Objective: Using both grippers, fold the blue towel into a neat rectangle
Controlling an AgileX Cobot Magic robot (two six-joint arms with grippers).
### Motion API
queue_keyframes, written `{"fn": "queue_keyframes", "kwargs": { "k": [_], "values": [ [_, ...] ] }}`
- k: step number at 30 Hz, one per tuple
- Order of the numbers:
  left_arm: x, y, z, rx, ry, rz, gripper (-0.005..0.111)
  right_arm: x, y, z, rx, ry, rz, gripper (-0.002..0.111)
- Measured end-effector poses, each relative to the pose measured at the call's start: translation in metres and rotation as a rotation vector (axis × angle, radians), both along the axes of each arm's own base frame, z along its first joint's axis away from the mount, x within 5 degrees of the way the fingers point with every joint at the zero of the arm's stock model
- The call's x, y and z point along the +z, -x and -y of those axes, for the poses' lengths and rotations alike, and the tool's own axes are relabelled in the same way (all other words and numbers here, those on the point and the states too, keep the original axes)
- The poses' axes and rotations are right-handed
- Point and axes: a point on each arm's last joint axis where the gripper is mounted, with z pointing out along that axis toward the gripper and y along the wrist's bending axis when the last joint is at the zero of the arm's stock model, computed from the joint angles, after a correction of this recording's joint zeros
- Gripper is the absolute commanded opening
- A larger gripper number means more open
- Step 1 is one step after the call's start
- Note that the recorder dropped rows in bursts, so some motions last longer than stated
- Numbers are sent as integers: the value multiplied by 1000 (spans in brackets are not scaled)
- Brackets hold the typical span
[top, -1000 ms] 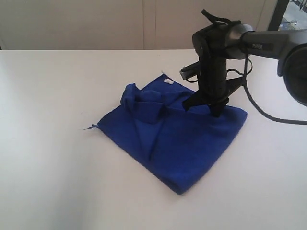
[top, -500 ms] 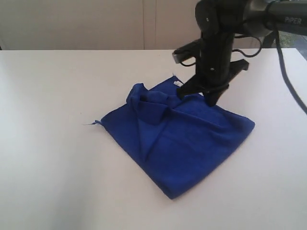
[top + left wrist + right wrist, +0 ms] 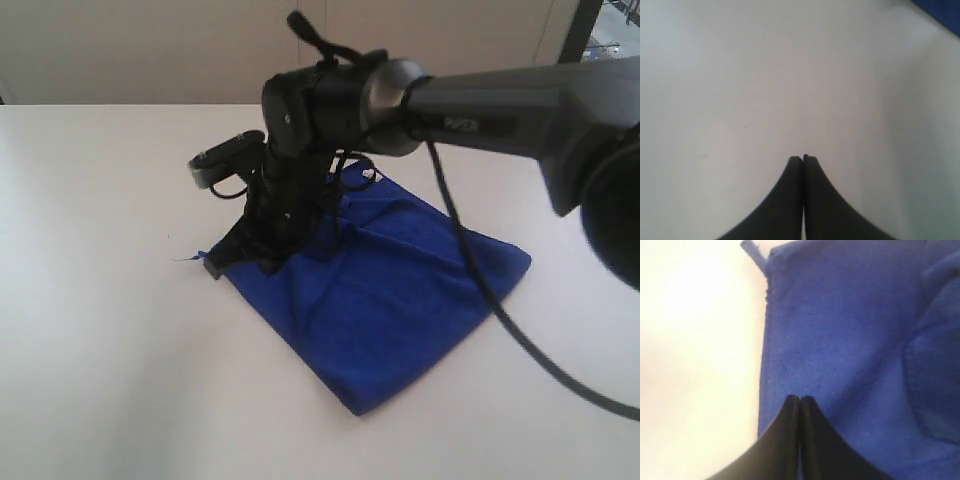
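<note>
The blue towel [image 3: 400, 285] lies mostly flat on the white table [image 3: 90, 330], with one corner towards the front. My right gripper [image 3: 240, 262] has reached across to the towel's left corner and points down at it, jaws shut. In the right wrist view the right gripper [image 3: 800, 399] is just inside the edge of the blue towel [image 3: 850, 330] with nothing between its tips, and a rumpled fold [image 3: 935, 365] lies to one side. My left gripper [image 3: 803, 158] is shut over bare table [image 3: 765, 75]; only a sliver of the blue towel [image 3: 942, 10] shows there.
The right arm [image 3: 480, 95] stretches over the towel's back half and hides the cloth beneath it. A small blue loop [image 3: 190, 260] sticks out from the towel's left corner. A pale wall [image 3: 150, 50] runs behind the table's far edge.
The right arm has swung from the towel's back right across to its left corner and risen a little. The towel lies as it did half a second ago.
</note>
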Motion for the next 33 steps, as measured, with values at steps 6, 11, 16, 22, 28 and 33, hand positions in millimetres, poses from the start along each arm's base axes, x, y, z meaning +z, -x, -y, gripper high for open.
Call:
{"fn": "queue_keyframes", "kwargs": {
  "k": [6,11,16,22,28,33],
  "values": [
    [0,0,0,0,0,0,0,-33,0,-6,10,35,-51,0],
    [0,0,0,0,0,0,0,-40,-3,-10,4,14,-32,0],
    [0,0,0,0,0,0,0,-47,-11,-17,-63,-64,14,0],
    [0,0,0,0,0,0,0,-56,-26,-25,-247,-198,111,0],
    [0,0,0,0,0,0,0,-65,-42,-31,-458,-380,180,0],
    [0,0,0,0,0,0,0,-67,-51,-26,-547,-453,204,0]
  ]
}}
